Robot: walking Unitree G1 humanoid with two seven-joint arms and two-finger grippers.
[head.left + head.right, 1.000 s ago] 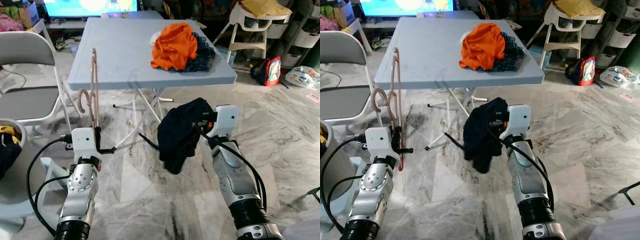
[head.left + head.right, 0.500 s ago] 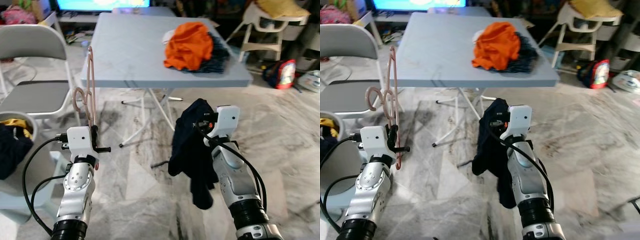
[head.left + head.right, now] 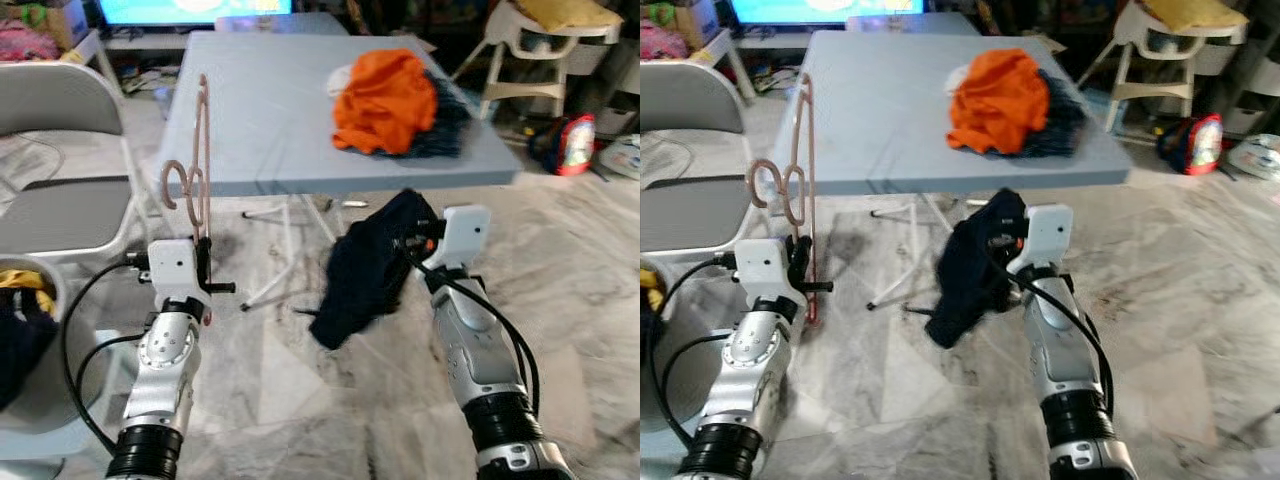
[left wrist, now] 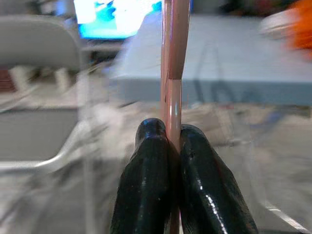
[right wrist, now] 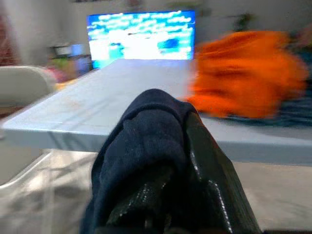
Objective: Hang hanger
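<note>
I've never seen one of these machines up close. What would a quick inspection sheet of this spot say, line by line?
Surface: pale blue folding table on a marble floor.
Job's things: pink hanger held upright; dark garment hanging above the floor.
Clutter: orange cloth on a dark cloth on the table.
Grippers: left gripper shut on the hanger's bar; right gripper shut on the dark garment.
Cables: black cables loop along both arms.
Surroundings: grey folding chair, lit screen, white high chair, small backpack, a basket of clothes.
</note>
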